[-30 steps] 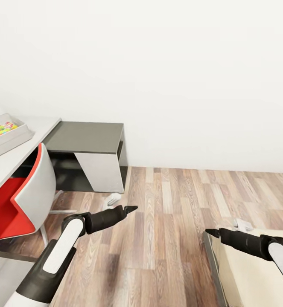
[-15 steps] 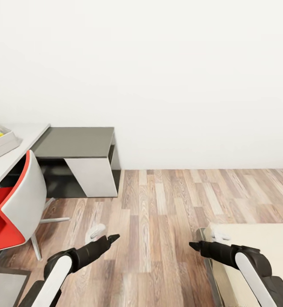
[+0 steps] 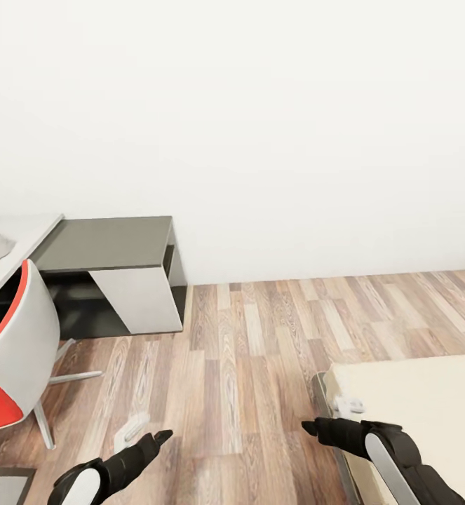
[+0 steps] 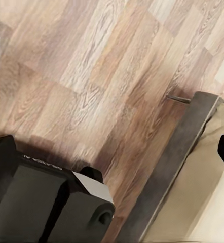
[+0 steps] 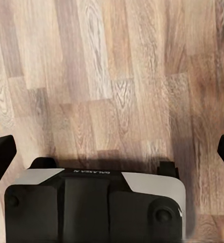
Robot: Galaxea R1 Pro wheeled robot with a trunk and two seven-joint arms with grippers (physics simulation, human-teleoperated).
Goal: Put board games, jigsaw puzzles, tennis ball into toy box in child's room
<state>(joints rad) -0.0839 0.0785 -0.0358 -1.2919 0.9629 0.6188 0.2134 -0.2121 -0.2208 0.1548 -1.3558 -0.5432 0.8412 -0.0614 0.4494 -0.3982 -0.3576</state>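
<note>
No toy was carried: the right gripper [image 5: 112, 147] was spread wide and empty, the left gripper's [image 3: 163, 436] state could not be told. The cream-mattressed, dark-based bed [image 3: 428, 407] was near; collection was judged unfinished.

Black arms with white panels taper to pointed black tips; one wrist housing reads GALAXEA.
</note>
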